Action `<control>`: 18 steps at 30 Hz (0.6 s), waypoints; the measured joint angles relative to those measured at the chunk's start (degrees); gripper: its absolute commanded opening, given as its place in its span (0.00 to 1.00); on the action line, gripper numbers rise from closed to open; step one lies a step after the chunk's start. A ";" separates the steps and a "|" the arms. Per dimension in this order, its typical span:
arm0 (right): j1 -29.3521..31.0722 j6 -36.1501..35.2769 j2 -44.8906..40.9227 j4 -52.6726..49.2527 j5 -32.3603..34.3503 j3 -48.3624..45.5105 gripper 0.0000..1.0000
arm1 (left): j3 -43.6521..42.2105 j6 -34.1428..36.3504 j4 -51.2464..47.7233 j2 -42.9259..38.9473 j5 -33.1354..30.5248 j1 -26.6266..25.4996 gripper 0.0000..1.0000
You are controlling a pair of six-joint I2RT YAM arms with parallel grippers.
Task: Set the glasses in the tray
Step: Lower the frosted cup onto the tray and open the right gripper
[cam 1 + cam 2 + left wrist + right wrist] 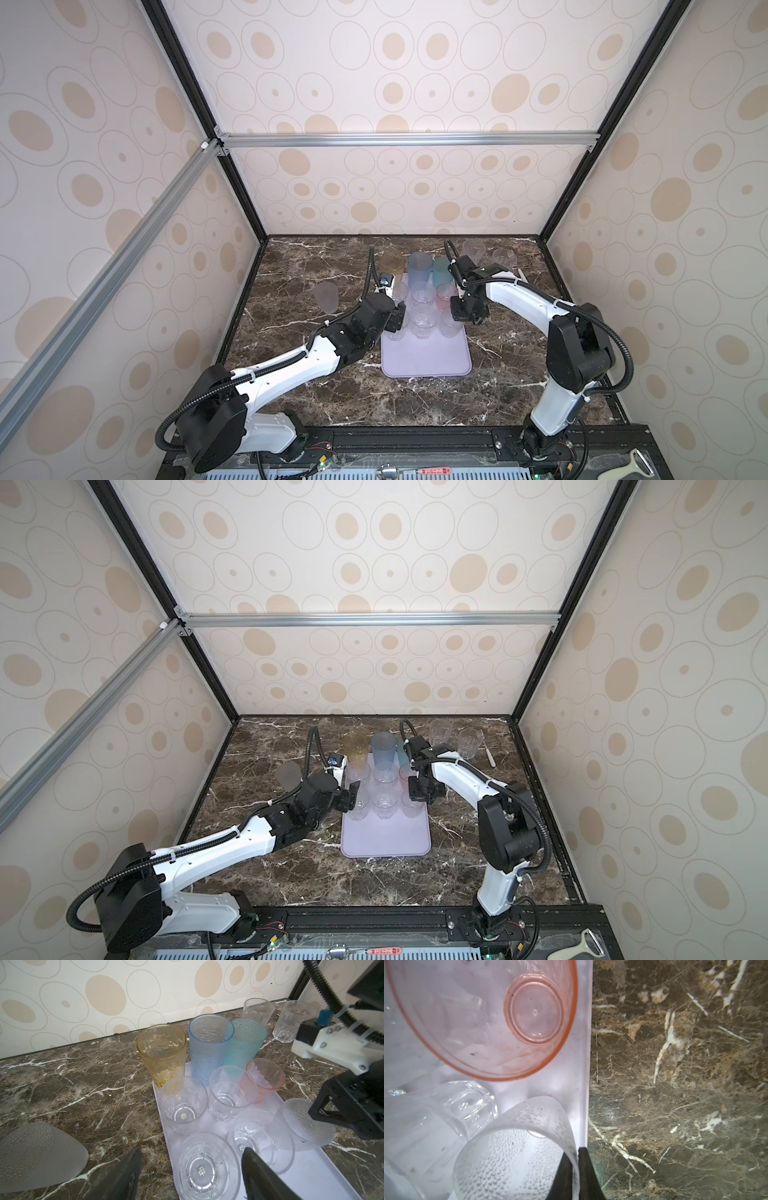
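- The right gripper (574, 1152) has its jaws almost together, pinching the wall of the frosted glass (512, 1157). One finger is inside the rim and one outside.
- The frosted glass is at the right edge of the tray (577, 1064), just nearer than the pink glass (483, 1022). I cannot tell whether its base rests on the tray floor.
- The left gripper (192, 1151) has its jaws wide apart and holds nothing. It hovers at the tray's left edge, with one finger (124, 1176) over the counter (415, 403) and the other over the tray.
- Four clear glasses (184, 1105) stand upright in the tray in two rows of two, left of the pink and frosted ones. The nearest-left one sits below the gap between the left fingers.
- The amber glass (162, 1051), blue glass (209, 1047) and teal glass (247, 1043) form a row at the tray's far end. The teal one stands just right of the blue.
- The near half of the tray is bare in both top views.
- The grey glass (326, 297) sits on the counter, well left of the tray.
- Two far glasses (473, 249), both clear, stand on the counter near its far right corner, off the tray.
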 measured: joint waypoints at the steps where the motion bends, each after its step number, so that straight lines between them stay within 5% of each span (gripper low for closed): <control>1: 0.00 0.00 0.11 0.02 -0.02 0.00 0.15 | 0.00 -0.02 0.00 0.00 0.00 0.00 0.76; 7: 0.00 -0.02 0.15 0.22 -0.59 0.00 0.32 | 0.00 -0.28 0.00 0.00 0.00 0.15 0.77; 18: -0.44 0.11 -7.50 -1.62 -4.17 4.48 0.38 | 0.00 -0.48 -1.68 -0.46 -2.32 2.21 0.84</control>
